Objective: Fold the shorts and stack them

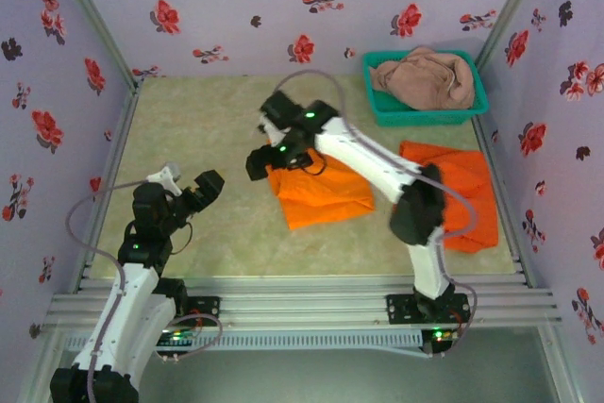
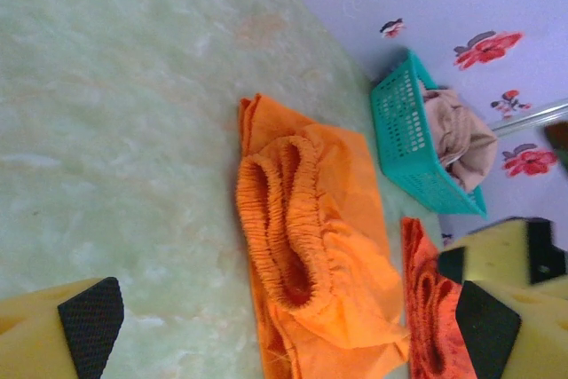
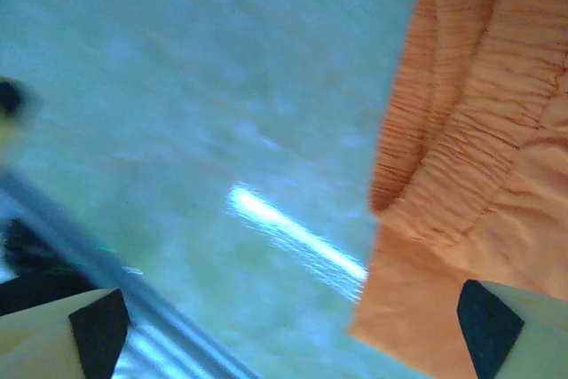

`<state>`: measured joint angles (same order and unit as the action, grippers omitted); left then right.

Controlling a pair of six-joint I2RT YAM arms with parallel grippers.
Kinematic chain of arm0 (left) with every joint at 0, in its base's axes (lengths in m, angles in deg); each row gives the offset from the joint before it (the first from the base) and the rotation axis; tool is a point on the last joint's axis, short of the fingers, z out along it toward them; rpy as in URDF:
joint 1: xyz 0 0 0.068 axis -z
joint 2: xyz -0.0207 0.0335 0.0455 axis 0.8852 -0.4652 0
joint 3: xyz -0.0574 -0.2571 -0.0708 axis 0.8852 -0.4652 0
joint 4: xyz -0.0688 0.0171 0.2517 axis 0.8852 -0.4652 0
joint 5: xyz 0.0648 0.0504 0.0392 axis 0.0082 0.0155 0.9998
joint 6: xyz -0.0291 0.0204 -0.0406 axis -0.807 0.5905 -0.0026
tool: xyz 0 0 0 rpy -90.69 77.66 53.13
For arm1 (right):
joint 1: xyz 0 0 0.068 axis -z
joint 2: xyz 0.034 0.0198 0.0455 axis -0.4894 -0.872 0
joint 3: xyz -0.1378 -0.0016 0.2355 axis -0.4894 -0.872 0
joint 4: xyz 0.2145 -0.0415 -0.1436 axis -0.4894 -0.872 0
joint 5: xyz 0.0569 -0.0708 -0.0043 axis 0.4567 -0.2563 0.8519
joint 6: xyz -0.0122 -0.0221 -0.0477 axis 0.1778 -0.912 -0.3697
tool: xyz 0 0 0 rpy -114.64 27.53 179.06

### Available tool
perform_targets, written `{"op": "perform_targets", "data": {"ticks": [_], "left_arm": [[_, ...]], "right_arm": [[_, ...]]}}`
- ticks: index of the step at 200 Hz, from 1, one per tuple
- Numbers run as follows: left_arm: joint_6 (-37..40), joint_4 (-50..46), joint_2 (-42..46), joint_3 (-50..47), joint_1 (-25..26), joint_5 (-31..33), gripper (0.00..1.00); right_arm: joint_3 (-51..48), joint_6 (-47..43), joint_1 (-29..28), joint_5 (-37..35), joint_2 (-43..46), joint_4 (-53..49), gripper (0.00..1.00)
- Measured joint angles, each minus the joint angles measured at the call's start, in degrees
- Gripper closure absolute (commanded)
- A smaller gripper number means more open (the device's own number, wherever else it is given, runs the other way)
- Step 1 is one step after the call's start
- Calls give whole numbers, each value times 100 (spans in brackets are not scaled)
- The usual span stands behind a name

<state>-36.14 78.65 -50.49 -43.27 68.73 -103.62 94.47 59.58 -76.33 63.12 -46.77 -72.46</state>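
Observation:
One orange pair of shorts [image 1: 321, 193] lies folded in the middle of the table, its gathered waistband [image 2: 284, 228] facing left. A second orange pair [image 1: 455, 191] lies spread at the right, partly under the right arm. The pink-brown shorts [image 1: 425, 80] sit bunched in the teal basket [image 1: 382, 109]. My right gripper [image 1: 265, 160] hovers at the left edge of the folded pair, open, and the cloth edge [image 3: 479, 175] lies beside its right finger. My left gripper [image 1: 189, 180] is open and empty over bare table at the left, apart from the shorts [image 2: 311, 246].
The teal basket [image 2: 417, 144] stands at the back right corner against the floral wall. Floral walls close the table on three sides. A metal rail [image 1: 302, 294] runs along the near edge. Bare table [image 1: 198, 120] lies to the left and back.

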Motion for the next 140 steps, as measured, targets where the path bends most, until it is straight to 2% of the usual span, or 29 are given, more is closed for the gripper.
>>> {"op": "perform_targets", "data": {"ticks": [21,43,80,110,140], "left_arm": [[-192,236,-181,44,33,-101,1],[-428,612,-643,214,264,-127,1],[-817,1469,-1921,776,1248,-35,1],[-1145,2376,-3051,1325,2135,105,1],[-1327,3008,-4105,1773,2677,247,1]], "right_arm": [[-1209,262,435,243,1228,892,1],[-2201,520,802,326,1849,1644,1],[-3574,953,1113,398,1934,2382,1],[-4033,1189,1598,457,1934,2743,1],[-4433,1373,2109,514,1934,3136,1]]}}
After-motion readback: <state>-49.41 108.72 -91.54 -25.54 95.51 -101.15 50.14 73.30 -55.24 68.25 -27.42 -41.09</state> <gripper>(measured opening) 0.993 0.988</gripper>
